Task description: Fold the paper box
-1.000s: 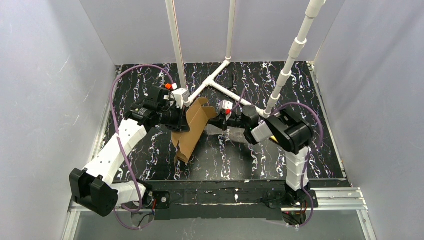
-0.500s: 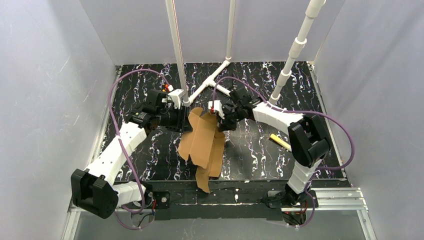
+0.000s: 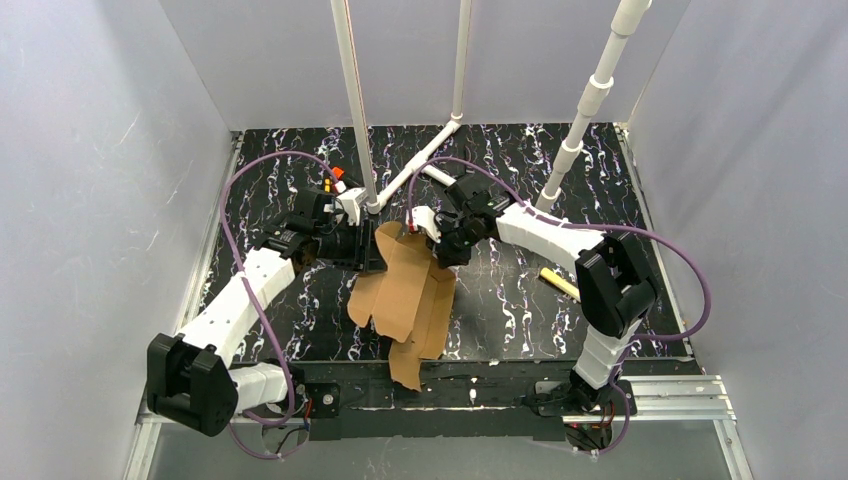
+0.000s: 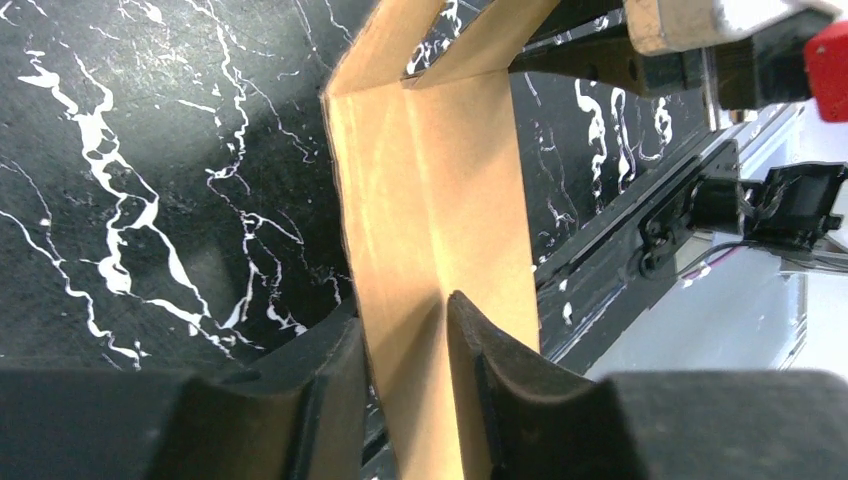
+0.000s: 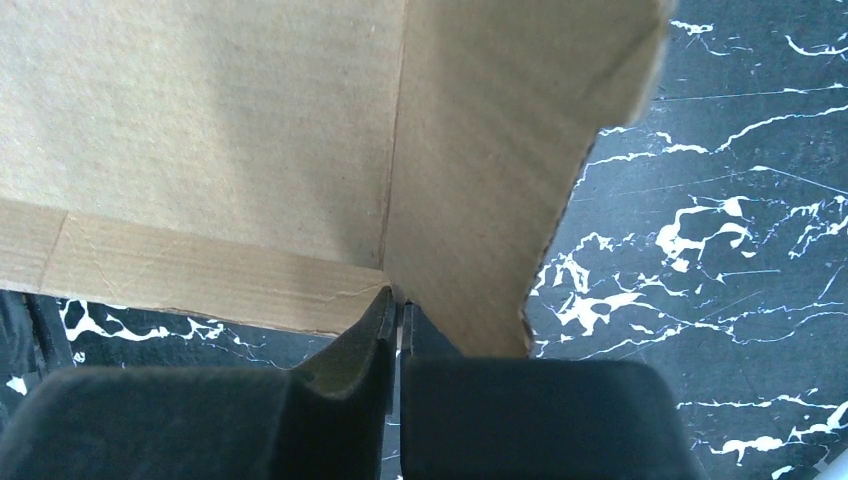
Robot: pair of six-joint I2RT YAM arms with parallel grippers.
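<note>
The paper box (image 3: 405,295) is a flat brown cardboard sheet with flaps, tilted over the middle of the black marbled table, its near tip reaching the front edge. My left gripper (image 3: 368,248) is at its far left flap. In the left wrist view the jaws (image 4: 400,310) stand apart with a strip of the paper box (image 4: 430,200) running loosely between them. My right gripper (image 3: 437,250) is at the far right edge. Its fingers (image 5: 397,300) are pinched shut on the paper box (image 5: 200,130) at a crease.
A white pipe frame (image 3: 420,165) lies on the table just behind both grippers, with upright pipes (image 3: 352,100) rising from it. A small yellow object (image 3: 560,283) lies to the right. Grey walls enclose the table on three sides.
The right gripper turned and moved a little toward the front, still closed on the sheet's far edge. The left jaws opened. The sheet spread out and dropped toward the front edge.
</note>
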